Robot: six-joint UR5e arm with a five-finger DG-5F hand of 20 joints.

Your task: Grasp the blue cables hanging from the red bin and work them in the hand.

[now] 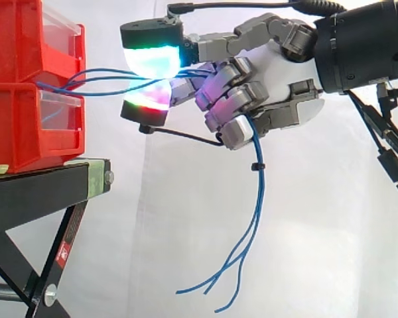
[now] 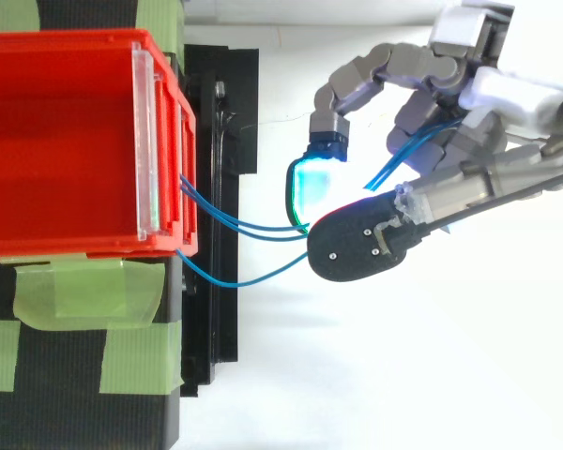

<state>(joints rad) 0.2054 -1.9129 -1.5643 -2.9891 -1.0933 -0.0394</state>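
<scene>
Where the blue cables (image 1: 260, 192) begin cannot be seen: in the side view they come out of the gap between the upper red bin (image 1: 26, 40) and the lower bin (image 1: 20, 126), and in the top view from under the upper bin's front edge. Both bins are cut off at the left edge. The stretch of cable running through the hand (image 1: 275, 66) is covered by its curled fingers.

The bins are stacked on a black stand (image 1: 40, 192) with green tape (image 2: 84, 291) on its top, before a white curtain (image 1: 186, 232). Each bin has a clear front panel.

The hand hangs off the stand's edge, apart from the bins, closed on the cables. Two glowing fingertips (image 1: 152, 59), one above the other, pinch them, and the strands run nearly level from the bins to that pinch. The other fingers are curled round them further back. Below the hand the cables drop free, bound by a small black tie (image 1: 255, 166), then fan out into loose ends.
</scene>
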